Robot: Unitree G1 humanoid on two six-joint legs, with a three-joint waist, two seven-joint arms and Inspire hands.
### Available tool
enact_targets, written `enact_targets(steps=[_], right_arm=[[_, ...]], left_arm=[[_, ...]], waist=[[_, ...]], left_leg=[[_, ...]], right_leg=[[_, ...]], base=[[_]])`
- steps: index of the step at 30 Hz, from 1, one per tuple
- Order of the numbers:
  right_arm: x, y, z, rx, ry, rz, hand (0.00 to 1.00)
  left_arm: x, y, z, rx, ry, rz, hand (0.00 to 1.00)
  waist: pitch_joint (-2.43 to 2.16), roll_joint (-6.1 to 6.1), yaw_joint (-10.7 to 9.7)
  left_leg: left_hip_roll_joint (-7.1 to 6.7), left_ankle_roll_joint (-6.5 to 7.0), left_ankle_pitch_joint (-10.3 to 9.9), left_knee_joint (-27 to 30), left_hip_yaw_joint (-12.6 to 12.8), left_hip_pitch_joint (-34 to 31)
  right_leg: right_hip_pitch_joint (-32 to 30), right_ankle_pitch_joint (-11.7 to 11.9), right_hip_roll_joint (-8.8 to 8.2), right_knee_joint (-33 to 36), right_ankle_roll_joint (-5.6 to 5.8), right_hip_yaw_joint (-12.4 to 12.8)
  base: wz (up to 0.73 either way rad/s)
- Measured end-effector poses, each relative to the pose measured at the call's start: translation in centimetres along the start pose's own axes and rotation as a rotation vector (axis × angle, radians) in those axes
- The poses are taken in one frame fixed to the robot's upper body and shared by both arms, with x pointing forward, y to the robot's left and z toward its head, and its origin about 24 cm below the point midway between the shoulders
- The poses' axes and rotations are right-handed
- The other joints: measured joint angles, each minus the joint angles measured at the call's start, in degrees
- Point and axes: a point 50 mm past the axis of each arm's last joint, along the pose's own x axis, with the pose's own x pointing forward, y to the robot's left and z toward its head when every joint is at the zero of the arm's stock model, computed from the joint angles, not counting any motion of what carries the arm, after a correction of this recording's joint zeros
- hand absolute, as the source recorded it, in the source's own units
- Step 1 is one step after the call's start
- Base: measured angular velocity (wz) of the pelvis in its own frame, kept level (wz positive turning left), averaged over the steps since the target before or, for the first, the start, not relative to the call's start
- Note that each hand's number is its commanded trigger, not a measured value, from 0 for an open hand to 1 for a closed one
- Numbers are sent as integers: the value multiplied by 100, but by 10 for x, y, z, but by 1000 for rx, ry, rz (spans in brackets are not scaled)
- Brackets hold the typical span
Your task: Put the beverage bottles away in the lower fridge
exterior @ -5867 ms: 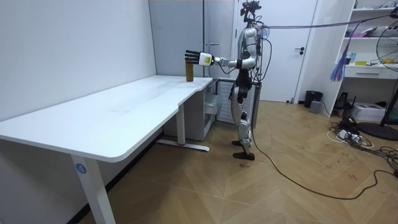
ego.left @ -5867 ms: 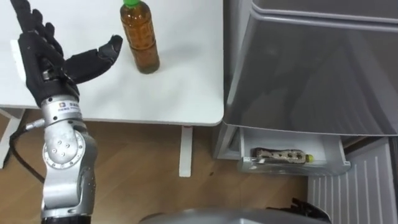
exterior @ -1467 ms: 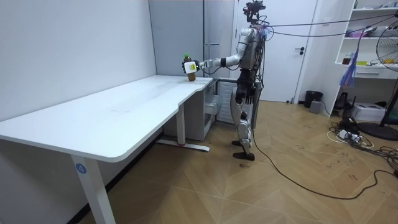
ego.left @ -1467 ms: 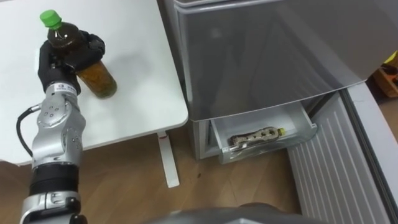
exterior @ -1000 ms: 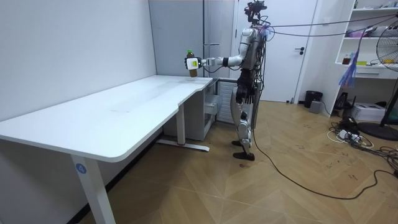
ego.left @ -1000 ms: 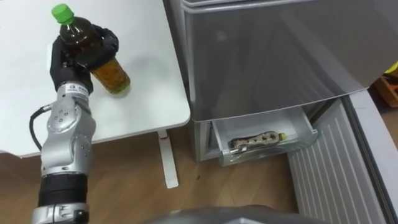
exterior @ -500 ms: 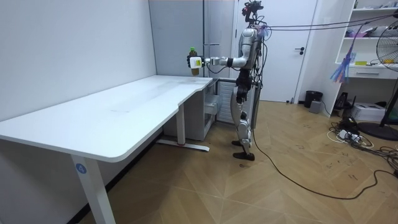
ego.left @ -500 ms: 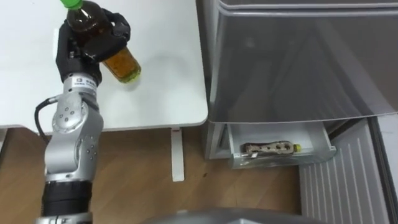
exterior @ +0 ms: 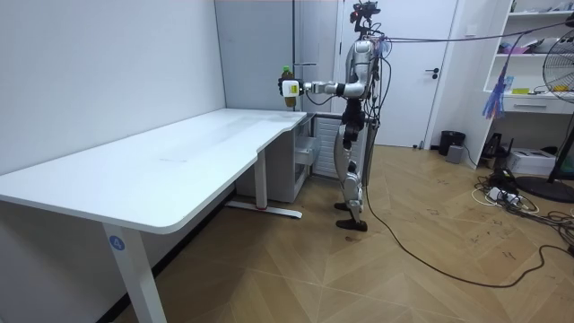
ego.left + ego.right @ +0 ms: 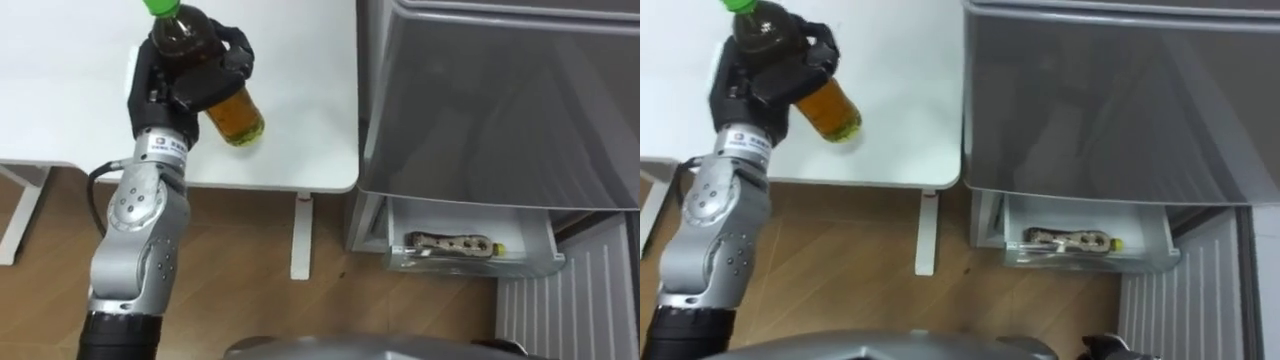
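Holding bottle above counter, left robot hand curling round upper body; probably handling rigid, heavy, slippery.

A green-capped tea bottle of amber liquid is tilted, cap far-left, gripped in the left robot hand above the bench's right end. A second bottle lies on its side in the open lower fridge drawer, near right.
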Motion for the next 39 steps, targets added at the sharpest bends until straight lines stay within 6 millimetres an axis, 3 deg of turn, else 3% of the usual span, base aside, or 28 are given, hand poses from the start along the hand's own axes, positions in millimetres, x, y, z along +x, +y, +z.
enact_targets(steps=[11,16,19,22,27,39], right_arm=[[-3,-3,33,-135,-140,-34,0],[-4,-2,41,-162,-175,-31,0],[-6,-4,50,-175,-211,-35,0],[-11,0,72,-141,-308,-9,0],[-21,36,111,-87,-479,143,0],[-32,46,127,-64,-577,270,0]], left_arm=[[-7,-13,-14,-108,67,-81,100],[-8,-18,-24,-123,108,-99,100],[-9,-17,-34,-126,139,-105,100],[-10,-20,-39,-127,159,-122,100],[-17,-30,-47,-134,194,-194,100],[-27,-36,-56,-144,234,-282,100]], waist=[[62,-111,81],[61,-109,89],[55,-103,88],[41,-112,76],[-11,-89,-48],[-24,-102,-248]], left_leg=[[47,1,1,-6,31,-35],[45,1,1,6,32,-67],[46,-3,3,8,39,-64],[46,-7,6,34,37,-63],[33,-8,7,67,38,-58],[-5,-7,6,174,45,-143]], right_leg=[[4,-4,-24,5,7,-158],[-11,-4,-22,5,7,-164],[-10,-4,-23,10,7,-163],[1,-4,-21,11,7,-167],[42,-4,-34,16,7,-155],[1,-6,-59,92,10,-229]], base=[[4],[2],[0],[0],[7],[3]])
